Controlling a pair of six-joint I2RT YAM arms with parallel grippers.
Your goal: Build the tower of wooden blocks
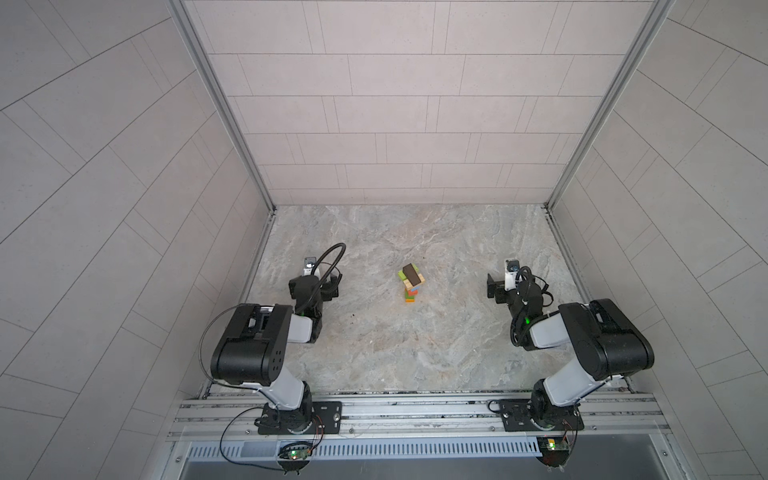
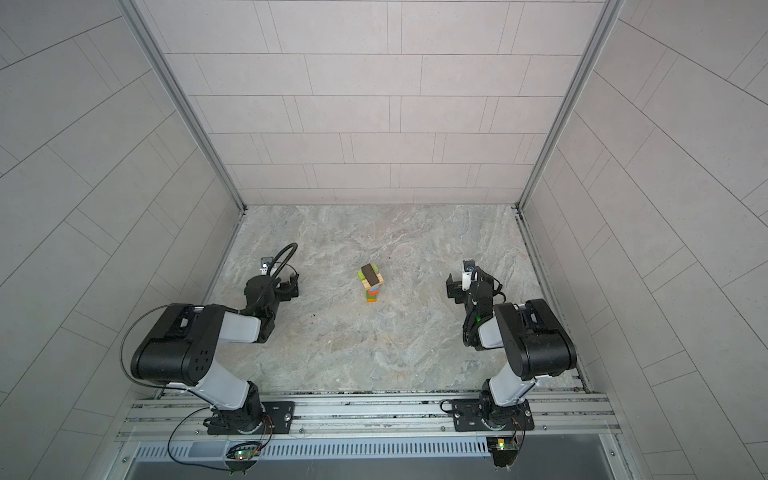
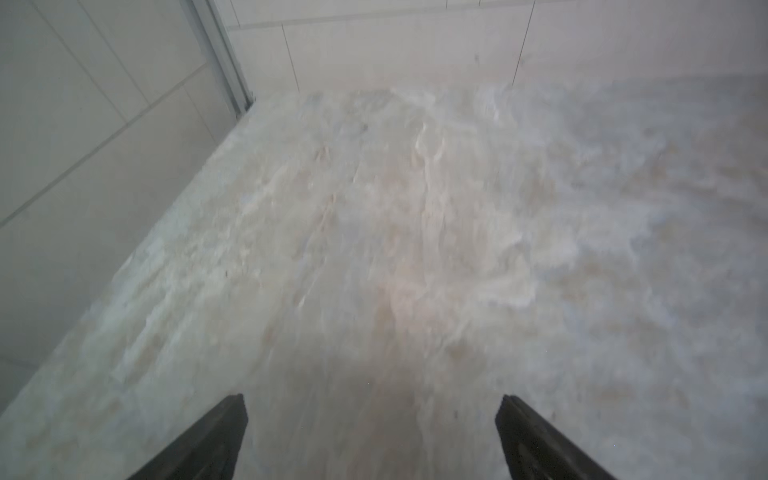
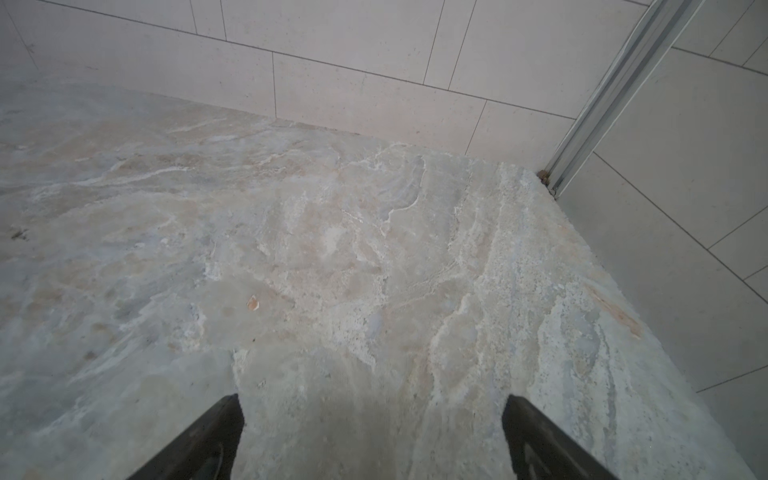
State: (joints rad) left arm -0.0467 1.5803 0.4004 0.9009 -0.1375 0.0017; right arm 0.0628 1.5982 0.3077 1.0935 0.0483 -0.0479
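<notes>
Black jaws of the left gripper (image 3: 371, 401) and the right gripper (image 4: 372, 399) stand spread wide, grasping nothing, low over the marble table (image 1: 415, 353). Midway between them, well apart from both, stands the tower (image 1: 412, 285), with a dark brown block (image 1: 412, 272) on top.

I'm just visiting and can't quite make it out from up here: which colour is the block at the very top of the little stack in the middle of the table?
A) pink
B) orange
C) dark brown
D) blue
C: in a top view a dark brown block lies across the top of the tower, with the brighter colours showing only lower down.
</notes>
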